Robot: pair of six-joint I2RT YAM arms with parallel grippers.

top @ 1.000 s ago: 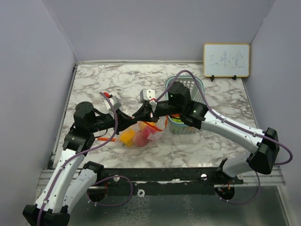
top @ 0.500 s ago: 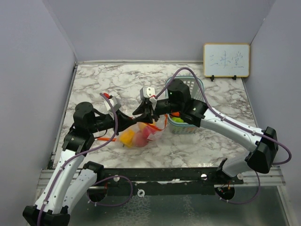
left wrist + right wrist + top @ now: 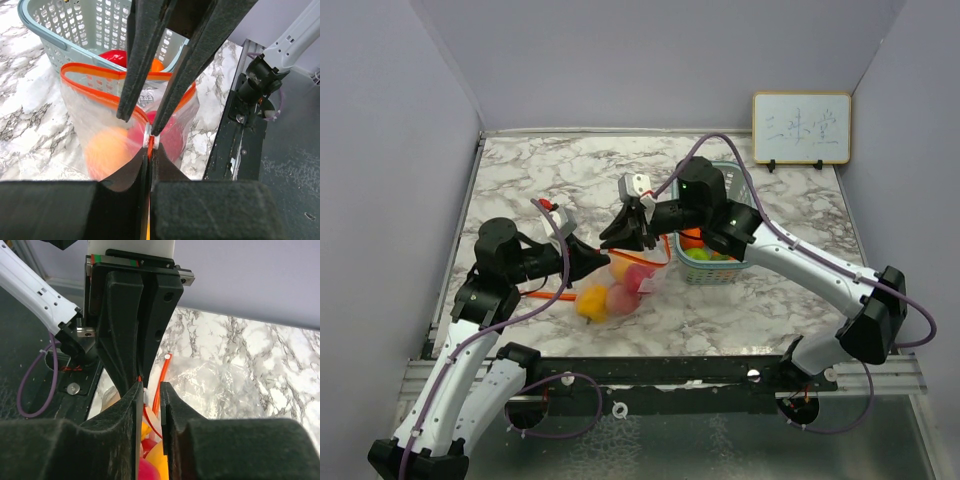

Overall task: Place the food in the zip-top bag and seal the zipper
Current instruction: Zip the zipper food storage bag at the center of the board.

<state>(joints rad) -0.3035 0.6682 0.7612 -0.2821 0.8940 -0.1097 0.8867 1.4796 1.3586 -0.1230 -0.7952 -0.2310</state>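
Note:
The clear zip-top bag [image 3: 620, 288] hangs between my two grippers just left of the basket, with yellow, pink and red food [image 3: 590, 303] inside. In the left wrist view its orange-red zipper [image 3: 90, 73] loops open at the far side and runs into my jaws. My left gripper [image 3: 592, 262] [image 3: 150, 150] is shut on the zipper's near end. My right gripper [image 3: 620, 238] [image 3: 149, 390] meets it tip to tip, closed to a narrow gap on the same strip and a small white slider [image 3: 145, 396]. More food, red [image 3: 113, 55] and orange, lies in the basket.
The teal lattice basket [image 3: 730, 272] [image 3: 45, 41] stands right of the bag, under my right arm. A small whiteboard [image 3: 801, 128] leans on the back wall at the right. The black front rail [image 3: 650, 368] runs along the table's near edge.
My right gripper has risen and tilted a little, uncovering the basket's orange and green food. The bag's food has sagged down. My left gripper has kept its hold.

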